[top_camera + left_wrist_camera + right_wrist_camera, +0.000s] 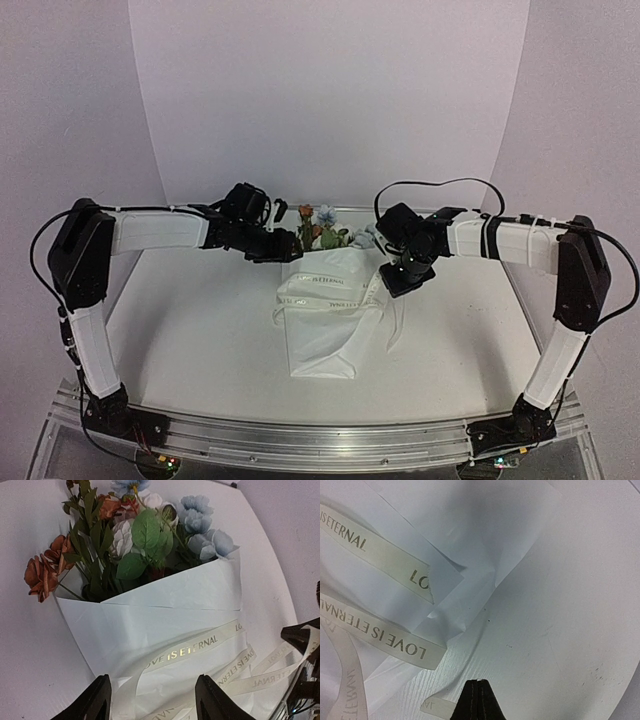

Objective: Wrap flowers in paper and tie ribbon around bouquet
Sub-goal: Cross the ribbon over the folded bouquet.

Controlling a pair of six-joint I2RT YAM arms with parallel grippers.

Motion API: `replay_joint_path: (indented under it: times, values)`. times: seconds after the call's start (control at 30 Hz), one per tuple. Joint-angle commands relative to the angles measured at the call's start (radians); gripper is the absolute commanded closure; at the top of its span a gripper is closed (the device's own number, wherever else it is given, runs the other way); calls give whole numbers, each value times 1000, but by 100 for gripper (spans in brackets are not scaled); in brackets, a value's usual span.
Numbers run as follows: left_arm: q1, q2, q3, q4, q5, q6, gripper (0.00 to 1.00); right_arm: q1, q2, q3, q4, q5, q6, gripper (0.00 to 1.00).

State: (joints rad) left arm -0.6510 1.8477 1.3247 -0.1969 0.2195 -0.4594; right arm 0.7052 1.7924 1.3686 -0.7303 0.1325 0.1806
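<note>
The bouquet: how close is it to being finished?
Wrapping looks done: the flowers sit in the folded paper. The ribbon lies looped loosely across it, no knot visible, so tying is in hand. The left gripper hangs open over it; the right gripper is shut on the ribbon. Remaining: the knot.

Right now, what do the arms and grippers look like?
Left arm and right arm: white-covered links, black joints, black cables looping alongside. Left gripper has two black wedge fingers; right gripper shows a black pointed tip.
</note>
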Motion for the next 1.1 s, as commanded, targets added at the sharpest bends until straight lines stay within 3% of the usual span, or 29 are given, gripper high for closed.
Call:
replay_joint_path:
  times: [0.0,0.13,0.27,0.33,0.47,0.53,0.73,0.8,0.9,1.07]
  values:
    - [-1,143,191,-308,48,255,38,0,-10,42,-11,-4,-3,100]
    - [-10,221,286,-385,94,298,39,-1,-13,41,-11,-3,-6,100]
    - [-18,259,326,-426,92,301,47,-1,-16,41,-10,-1,-10,100]
    - [-18,273,339,-438,84,291,56,-1,-16,42,-11,-1,-13,100]
    - [-17,246,328,-427,9,242,89,-1,-16,44,-11,3,-17,100]
    - [-13,193,284,-381,-29,205,94,-1,-14,44,-11,7,-21,100]
    - [24,-54,49,-192,-151,19,94,-1,-9,43,-11,17,-32,100]
    - [36,-141,-52,-145,-200,-64,91,-2,-4,44,-11,15,-32,100]
    - [55,-240,-183,-112,-320,-185,77,-3,5,48,-10,12,-27,100]
    - [99,-323,-381,-30,-311,-336,75,-3,12,51,-10,7,-24,100]
